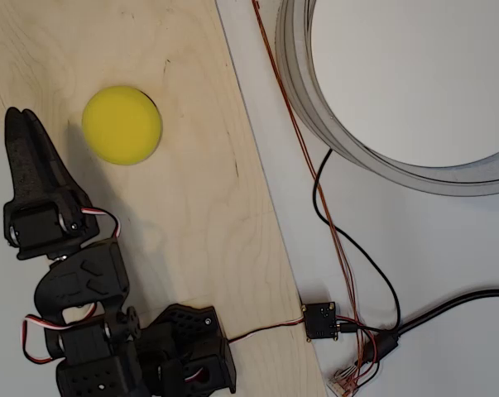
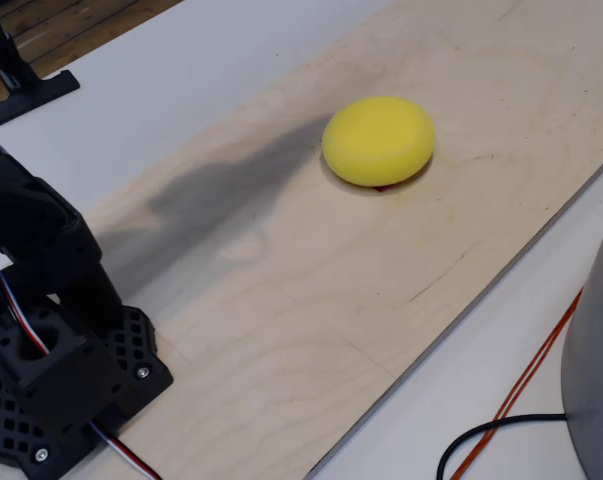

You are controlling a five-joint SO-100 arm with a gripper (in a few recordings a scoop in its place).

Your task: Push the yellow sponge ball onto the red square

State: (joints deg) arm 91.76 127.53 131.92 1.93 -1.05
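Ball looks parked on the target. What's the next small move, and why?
Probably back the gripper off without nudging the yellow sponge ball. In the fixed view, only a sliver of red peeks out at the ball's near bottom edge, so it seems to sit over the red square. In the overhead view the closed fingers lie left of the ball with a gap; another push risks rolling it off.
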